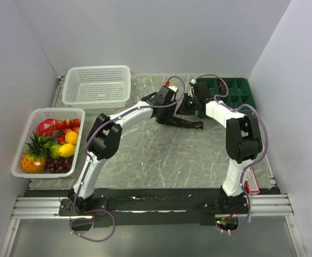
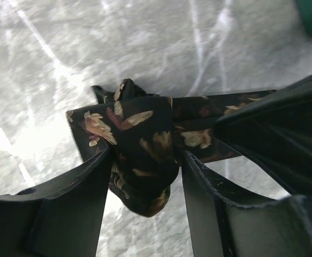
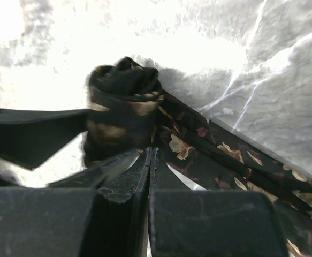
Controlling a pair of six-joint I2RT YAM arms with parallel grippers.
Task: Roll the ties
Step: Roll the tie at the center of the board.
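One dark tie with tan specks (image 1: 187, 123) lies at the middle back of the table, one end wound into a small roll. In the left wrist view the roll (image 2: 145, 150) sits between my left gripper's fingers (image 2: 99, 187), which are partly open. My left gripper (image 1: 165, 111) and right gripper (image 1: 189, 108) meet over the tie. In the right wrist view the right gripper (image 3: 151, 155) has its fingers pressed together, tips empty above the tie's strip (image 3: 214, 155) just beside the roll (image 3: 121, 112). The loose strip runs off to the lower right.
An empty white basket (image 1: 97, 85) stands at the back left. A white basket of toy fruit (image 1: 22, 160) sits on the left. A green compartment tray (image 1: 236, 91) is at the back right. Walls close in the left, back and right sides.
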